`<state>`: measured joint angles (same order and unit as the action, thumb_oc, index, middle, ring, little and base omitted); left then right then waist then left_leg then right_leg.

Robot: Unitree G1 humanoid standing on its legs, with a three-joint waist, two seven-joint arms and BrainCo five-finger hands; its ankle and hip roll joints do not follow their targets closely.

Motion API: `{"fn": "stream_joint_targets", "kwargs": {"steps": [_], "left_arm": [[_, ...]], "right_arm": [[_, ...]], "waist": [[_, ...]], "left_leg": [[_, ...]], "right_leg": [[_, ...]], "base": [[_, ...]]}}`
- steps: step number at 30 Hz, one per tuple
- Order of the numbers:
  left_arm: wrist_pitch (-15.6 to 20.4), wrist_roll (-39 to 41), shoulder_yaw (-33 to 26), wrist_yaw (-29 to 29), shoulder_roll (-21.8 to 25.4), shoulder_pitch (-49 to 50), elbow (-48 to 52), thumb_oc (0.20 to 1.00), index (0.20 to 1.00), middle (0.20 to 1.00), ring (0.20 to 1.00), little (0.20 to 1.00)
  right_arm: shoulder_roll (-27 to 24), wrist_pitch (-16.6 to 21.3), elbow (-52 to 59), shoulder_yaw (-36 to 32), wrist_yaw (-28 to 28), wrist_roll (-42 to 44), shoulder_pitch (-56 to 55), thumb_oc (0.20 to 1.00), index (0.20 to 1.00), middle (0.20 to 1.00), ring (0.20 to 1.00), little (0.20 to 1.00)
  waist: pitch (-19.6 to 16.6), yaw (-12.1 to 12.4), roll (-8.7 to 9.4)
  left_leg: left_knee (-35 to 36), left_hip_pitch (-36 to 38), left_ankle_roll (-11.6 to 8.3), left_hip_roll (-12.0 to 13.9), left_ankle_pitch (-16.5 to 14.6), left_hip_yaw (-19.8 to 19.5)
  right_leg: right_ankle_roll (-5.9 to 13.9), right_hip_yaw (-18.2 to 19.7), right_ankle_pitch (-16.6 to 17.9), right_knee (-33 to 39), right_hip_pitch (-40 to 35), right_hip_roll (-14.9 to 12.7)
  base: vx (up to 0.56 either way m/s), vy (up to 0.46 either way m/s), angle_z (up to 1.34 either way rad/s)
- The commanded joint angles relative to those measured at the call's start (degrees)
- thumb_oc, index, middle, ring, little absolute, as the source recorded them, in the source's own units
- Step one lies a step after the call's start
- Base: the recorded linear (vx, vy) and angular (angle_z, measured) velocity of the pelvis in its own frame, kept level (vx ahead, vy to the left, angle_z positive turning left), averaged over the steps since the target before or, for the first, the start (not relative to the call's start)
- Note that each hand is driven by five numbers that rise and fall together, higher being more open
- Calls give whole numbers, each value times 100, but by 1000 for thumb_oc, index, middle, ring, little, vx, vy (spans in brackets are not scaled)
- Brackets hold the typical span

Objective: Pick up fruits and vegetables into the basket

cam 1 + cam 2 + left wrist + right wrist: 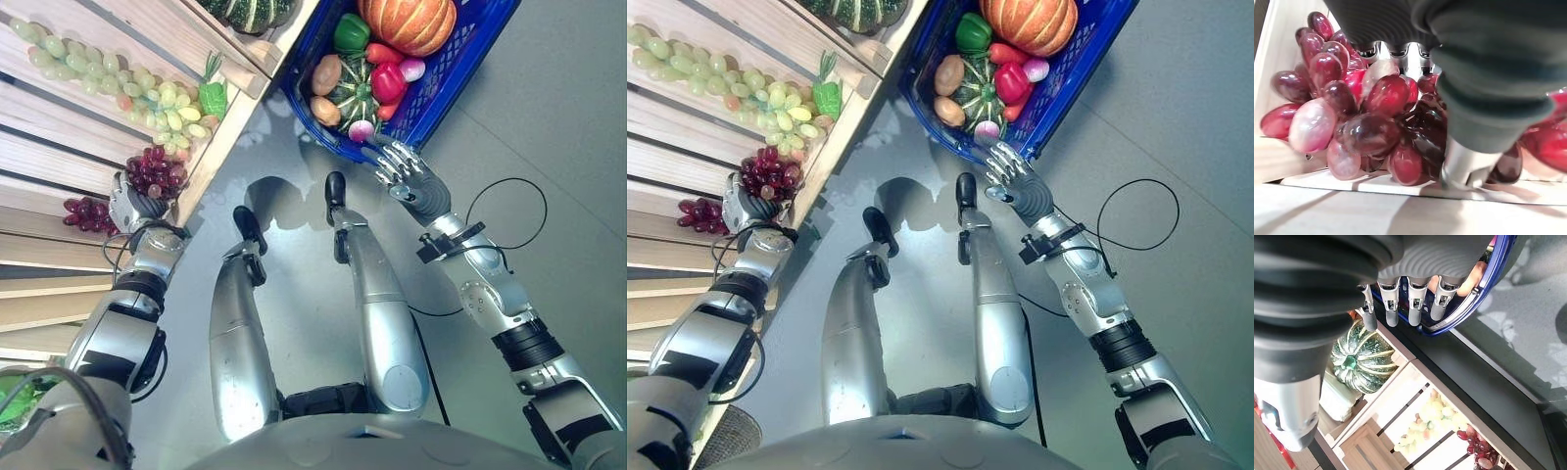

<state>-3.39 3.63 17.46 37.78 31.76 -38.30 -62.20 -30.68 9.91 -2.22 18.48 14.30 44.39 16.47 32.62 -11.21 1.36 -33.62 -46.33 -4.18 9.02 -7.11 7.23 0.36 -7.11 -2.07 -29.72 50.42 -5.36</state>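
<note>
Resting on the wooden shelf (59, 157), the red grape bunch (155, 172) has the left hand (132, 208) closing on it; grapes may be shed if pulled; the right hand (404, 168) is held open beside the blue basket (460, 69).

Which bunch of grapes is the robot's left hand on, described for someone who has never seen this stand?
On the slatted wooden stand, look along its edge nearest the blue basket. The left hand is at the red grapes there. They are dark red, unlike the long pale green grapes above.
</note>
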Motion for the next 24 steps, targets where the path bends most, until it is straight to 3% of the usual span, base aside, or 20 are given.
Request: {"fn": "stream_joint_targets", "kwargs": {"steps": [1, 5, 15, 22, 24], "left_arm": [[-109, 300, 43, -619, -151, 128, -230, 200, 200, 200, 200, 200], [-232, 219, 81, -310, -115, 111, -211, 200, 200, 200, 200, 200], [23, 321, -72, -17, -27, 172, -113, 200, 200, 200, 200, 200], [710, 363, -297, -55, 1, 467, 329, 200, 200, 200, 200, 200], [1126, 294, -412, -137, -25, 682, 720, 200, 200, 200, 200, 200]], "right_arm": [[121, 145, 493, 3, 18, 111, -184, 1000, 1000, 1000, 1000, 1000], [84, 156, 489, 10, 10, 138, -168, 1000, 1000, 1000, 1000, 1000], [94, 281, 393, 42, 108, 89, -219, 1000, 1000, 1000, 1000, 1000], [105, 315, 436, 9, 62, -110, -353, 1000, 1000, 1000, 1000, 1000], [117, 316, 496, -44, 33, -308, -443, 1000, 1000, 1000, 1000, 1000]], "waist": [[-283, 28, 324], [-283, 30, 315], [-283, 87, 281], [-283, 178, 223], [-283, 239, 164]], "left_leg": [[251, -57, 231, -239, -25, 475], [253, -39, 236, -246, -28, 482], [299, 173, 223, -281, -19, 475], [439, 614, 211, -326, 16, 498], [511, 877, 218, -357, 23, 494]], "right_leg": [[384, 99, -208, -117, 53, 45], [373, 107, -219, -130, 49, 40], [368, 84, -263, -131, -154, -22], [401, 29, -287, -35, -603, -119], [423, 19, -318, 4, -849, -171]], "base": [[0, 0, 0], [0, 0, 0], [-1, 8, 2], [6, 15, 1], [29, 52, 5]]}}
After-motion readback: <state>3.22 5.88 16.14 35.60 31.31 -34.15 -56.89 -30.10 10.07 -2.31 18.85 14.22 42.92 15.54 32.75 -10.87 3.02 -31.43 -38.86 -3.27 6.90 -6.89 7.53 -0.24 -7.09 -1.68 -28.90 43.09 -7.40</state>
